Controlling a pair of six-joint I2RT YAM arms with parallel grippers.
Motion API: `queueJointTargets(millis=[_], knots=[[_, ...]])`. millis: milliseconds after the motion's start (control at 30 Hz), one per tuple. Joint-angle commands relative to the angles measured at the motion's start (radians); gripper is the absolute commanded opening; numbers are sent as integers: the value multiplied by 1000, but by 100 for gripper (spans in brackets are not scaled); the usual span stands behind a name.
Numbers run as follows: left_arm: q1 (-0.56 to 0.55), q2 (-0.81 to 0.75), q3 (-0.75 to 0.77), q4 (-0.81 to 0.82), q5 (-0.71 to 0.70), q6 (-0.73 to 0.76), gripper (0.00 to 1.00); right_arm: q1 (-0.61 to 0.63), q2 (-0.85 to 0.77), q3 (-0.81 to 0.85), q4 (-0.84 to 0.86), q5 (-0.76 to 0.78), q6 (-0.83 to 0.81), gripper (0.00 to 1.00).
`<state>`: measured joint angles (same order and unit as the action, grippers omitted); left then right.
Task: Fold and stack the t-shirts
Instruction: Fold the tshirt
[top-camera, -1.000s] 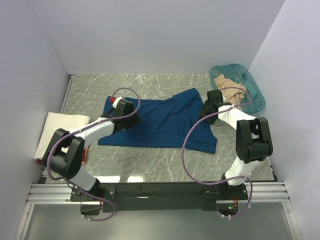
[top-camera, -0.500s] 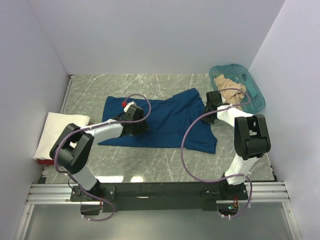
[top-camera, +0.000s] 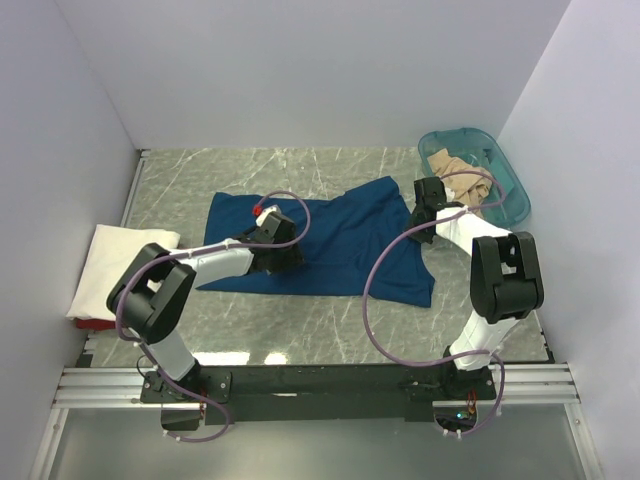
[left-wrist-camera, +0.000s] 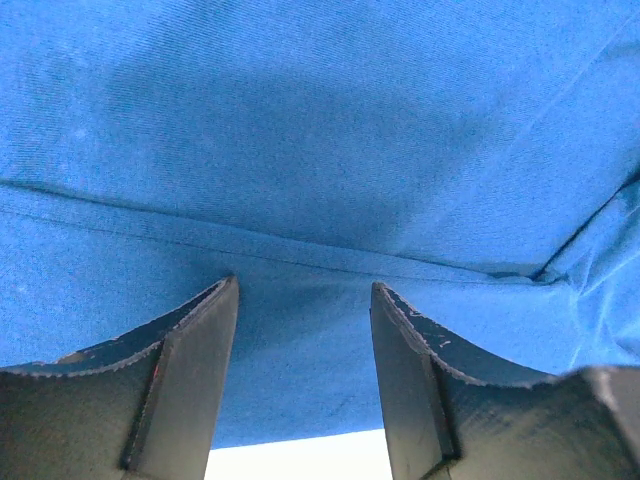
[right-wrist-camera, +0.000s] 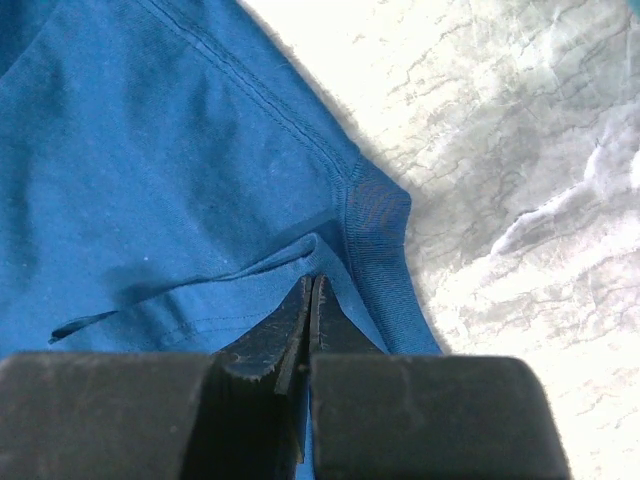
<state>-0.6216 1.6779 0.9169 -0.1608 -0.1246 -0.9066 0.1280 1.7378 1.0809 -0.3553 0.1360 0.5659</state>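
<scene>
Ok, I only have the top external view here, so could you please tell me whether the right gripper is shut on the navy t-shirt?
Observer: It looks so. In the right wrist view the right gripper is shut with no gap between its fingers. A wrinkle of the navy t-shirt runs into its tips, at the shirt's edge beside a ribbed band.
Operator: Thank you. Could you also check whether the left gripper holds anything?
Observer: No. In the left wrist view the left gripper is open over the shirt, with nothing between its fingers, and a seam crosses just ahead of them.
</scene>
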Motion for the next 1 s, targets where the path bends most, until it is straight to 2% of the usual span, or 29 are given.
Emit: queueJointTargets(millis=[0, 200, 433, 967], knots=[[-9, 14, 36, 17, 5, 20, 61, -5, -40, 24, -7, 40, -15, 0], [-12, 22, 39, 12, 6, 26, 61, -1, -34, 66, -27, 59, -32, 0], [-18, 23, 36, 15, 6, 23, 61, 56, 2, 198, -114, 134, -54, 0], [-29, 25, 34, 4, -1, 21, 61, 165, 155, 343, -186, 186, -89, 0]])
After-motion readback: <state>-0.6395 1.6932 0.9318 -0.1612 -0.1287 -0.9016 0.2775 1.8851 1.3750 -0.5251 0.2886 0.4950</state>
